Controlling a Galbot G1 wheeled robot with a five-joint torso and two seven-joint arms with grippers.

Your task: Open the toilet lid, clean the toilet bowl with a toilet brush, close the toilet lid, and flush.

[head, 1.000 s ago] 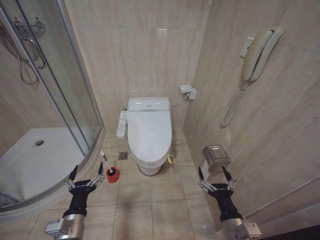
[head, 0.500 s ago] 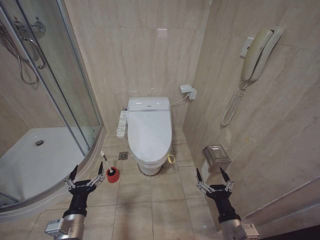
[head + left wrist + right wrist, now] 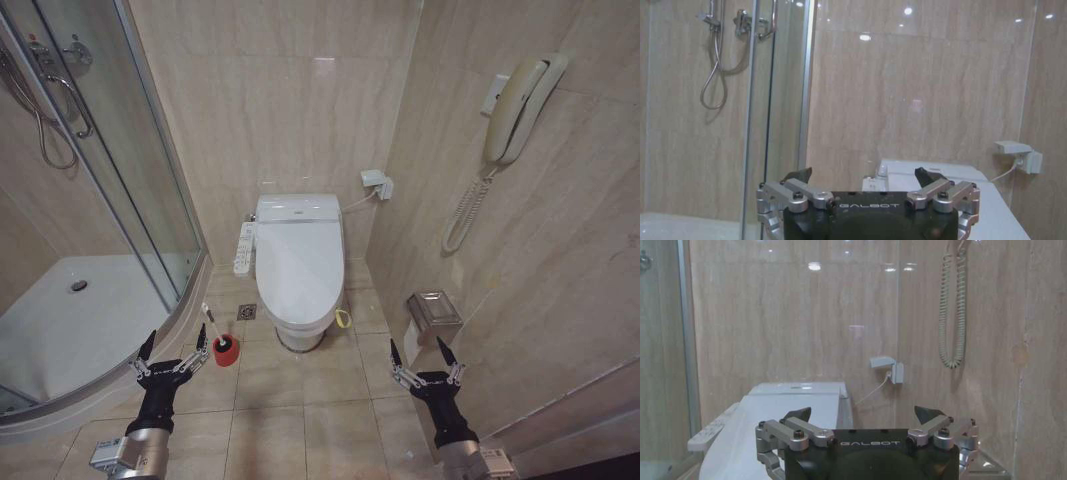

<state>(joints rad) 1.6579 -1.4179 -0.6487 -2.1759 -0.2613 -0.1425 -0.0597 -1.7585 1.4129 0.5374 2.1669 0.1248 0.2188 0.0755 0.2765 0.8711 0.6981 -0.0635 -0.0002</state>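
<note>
Glossy white oval plastic toilet lid (image 3: pixel 298 262) is down, flat over the white ceramic toilet bowl (image 3: pixel 298 332), long axis running from the back wall toward me, narrow rounded end nearest me. White button strip (image 3: pixel 244 248) sits along the bowl's side facing the shower. Floor is beige square tile w/ pale grout; walls are polished beige stone, lightly veined.

Toilet brush (image 3: pixel 212 328), thin white stick handle, stands in its small red round cup holder (image 3: pixel 226 351) on the floor between the curved shower base edge and the bowl; handle leans up and away toward the shower. Black bristle head sits down in the cup.

My left pincer (image 3: pixel 174 350) hangs low over the floor, just beside the red cup, fingers spread wide, nothing in them, tips pointing toward the back wall. My right pincer (image 3: pixel 418 354) is also spread wide and empty, over the floor on the other side of the bowl, near a metal box (image 3: pixel 432 311) on the side wall.

Both wrist views read "GALBOT" on the black pincer body btw grey metal linkages.
</note>
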